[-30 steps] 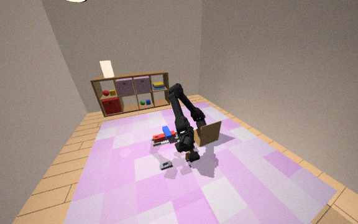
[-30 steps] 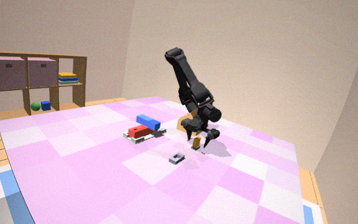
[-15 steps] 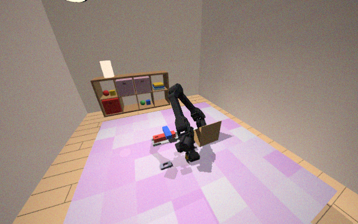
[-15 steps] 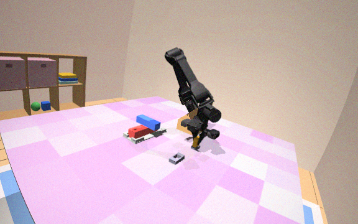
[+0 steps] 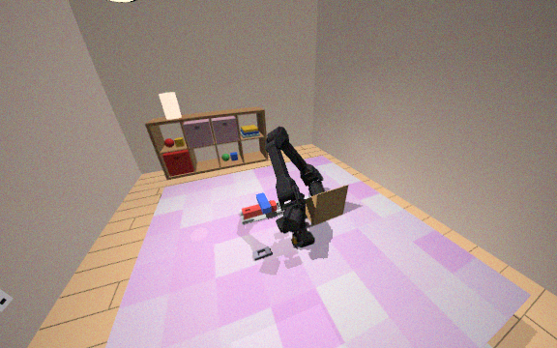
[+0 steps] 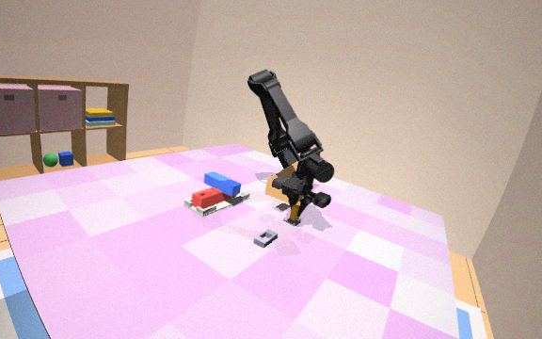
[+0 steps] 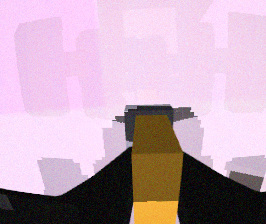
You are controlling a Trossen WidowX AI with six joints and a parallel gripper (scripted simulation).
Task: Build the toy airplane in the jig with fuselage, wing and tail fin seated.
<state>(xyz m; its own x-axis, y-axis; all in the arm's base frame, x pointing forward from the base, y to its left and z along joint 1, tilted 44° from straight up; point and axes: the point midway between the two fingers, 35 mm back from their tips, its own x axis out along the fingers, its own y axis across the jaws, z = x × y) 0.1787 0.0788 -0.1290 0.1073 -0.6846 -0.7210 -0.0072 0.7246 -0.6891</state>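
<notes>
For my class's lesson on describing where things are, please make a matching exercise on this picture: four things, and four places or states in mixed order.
1. red fuselage
2. blue wing
3. yellow tail fin
4. grey holder with an opening

A. between the gripper's fingers
B. in the pale cradle
C. on the mat, with nothing in it
D. lying across the top of the red part

Pairs: 1-B, 2-D, 3-A, 4-C
</notes>
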